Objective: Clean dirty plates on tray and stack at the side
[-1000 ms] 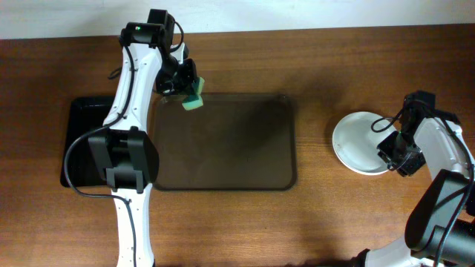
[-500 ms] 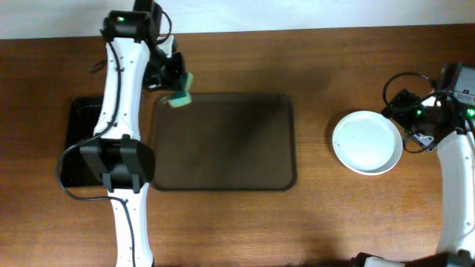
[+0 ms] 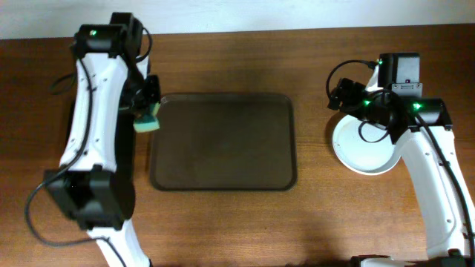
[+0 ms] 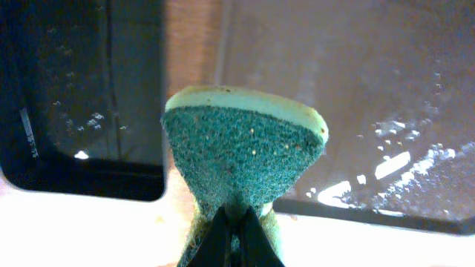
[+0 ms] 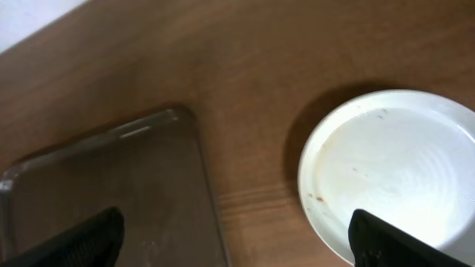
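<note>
One plate point(image 5: 393, 170) lies beside the right claw point(image 5: 236, 241).

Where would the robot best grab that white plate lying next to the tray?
Probably by the rim of the plate, coming from above: it lies flat on the table, so only that thin upturned edge offers a hold, one finger inside, one outside.

Warm, even light is falling on the brown wooden table point(image 3: 312, 222) overhead, leaving soft shadows beside the white robot arms point(image 3: 89, 126). At the left wrist, glare is bleaching the bottom edge and droplets are glinting on the dark brown rectangular tray point(image 4: 386, 89); the green scouring sponge point(image 4: 241, 163) is showing sharp. The right wrist view is looking soft, with the round white plate point(image 5: 393, 178) casting a dark shadow leftward.
</note>
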You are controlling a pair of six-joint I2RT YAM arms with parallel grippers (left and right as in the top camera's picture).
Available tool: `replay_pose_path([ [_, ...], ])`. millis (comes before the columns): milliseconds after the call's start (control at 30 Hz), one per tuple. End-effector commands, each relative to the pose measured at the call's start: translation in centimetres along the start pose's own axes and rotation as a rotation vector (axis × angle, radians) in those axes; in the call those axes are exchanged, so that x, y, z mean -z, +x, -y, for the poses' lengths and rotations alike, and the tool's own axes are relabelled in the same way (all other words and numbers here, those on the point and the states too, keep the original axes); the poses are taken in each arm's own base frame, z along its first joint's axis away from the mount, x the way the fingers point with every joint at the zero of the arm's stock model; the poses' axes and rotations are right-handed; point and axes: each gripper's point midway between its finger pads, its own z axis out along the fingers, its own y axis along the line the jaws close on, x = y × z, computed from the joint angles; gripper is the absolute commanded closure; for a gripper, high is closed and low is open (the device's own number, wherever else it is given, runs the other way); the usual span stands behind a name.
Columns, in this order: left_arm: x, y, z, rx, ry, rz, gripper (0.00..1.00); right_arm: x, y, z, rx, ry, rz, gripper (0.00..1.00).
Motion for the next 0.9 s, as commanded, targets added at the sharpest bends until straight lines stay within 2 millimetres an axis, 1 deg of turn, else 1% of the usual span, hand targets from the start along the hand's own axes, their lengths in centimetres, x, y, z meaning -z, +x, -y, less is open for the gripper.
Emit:
replay_pose_path([
  [0, -1.7, 0.8, -3.7, 0.029, -0.067, 0.023, 0.99, -0.2, 0.2, -1.2, 0.037, -0.014, 0.002, 0.02],
  [33, -3.0, 0.8, -4.9, 0.045, -0.088, 0.02, 0.99, -0.2, 0.3, -1.4, 0.041, -0.017, 0.0, 0.03],
  [100, -5.1, 0.9, -6.3, 0.036, -0.1, 0.008, 0.99, -0.2, 0.5, -1.5, 0.044, -0.017, -0.005, 0.03],
  [133, -7.6, 0.7, -7.6, 0.028, -0.101, 0.016, 0.99, -0.2, 0.6, -1.4, 0.043, -0.014, -0.01, 0.02],
  [267, -10.8, 0.4, -9.6, 0.07, -0.099, 0.048, 0.99, -0.2, 0.9, -1.3, 0.046, -0.008, -0.023, 0.03],
  [367, -11.8, 0.2, -10.8, 0.104, -0.099, 0.069, 0.99, -0.2, 1.0, -1.2, 0.049, -0.007, -0.025, 0.02],
  [467, -12.2, -0.9, -12.1, 0.132, -0.104, 0.123, 1.0, -0.2, 0.9, -1.2, 0.049, -0.008, -0.024, 0.02],
  [567, -12.8, -1.7, -12.8, 0.124, -0.122, 0.166, 0.99, -0.2, 1.0, -1.2, 0.049, -0.008, -0.025, 0.02],
  [600, -13.0, -1.8, -13.2, 0.128, -0.141, 0.174, 0.91, -0.2, 1.0, -1.2, 0.049, -0.007, -0.025, 0.02],
  [667, -13.5, -1.7, -14.0, 0.136, -0.185, 0.183, 0.81, -0.2, 1.0, -1.2, 0.049, -0.006, -0.028, 0.02],
  [767, -13.7, -1.8, -14.1, 0.139, -0.188, 0.193, 0.4, -0.2, 1.2, -1.1, 0.068, -0.004, -0.033, 0.02],
  [800, -13.7, -1.9, -14.2, 0.142, -0.187, 0.195, 0.3, -0.2, 1.2, -1.0, 0.07, 0.004, -0.032, 0.02],
  [867, -13.7, -1.9, -14.4, 0.146, -0.188, 0.196, 0.01, -0.2, 1.2, -0.8, 0.071, 0.016, -0.032, 0.02],
])
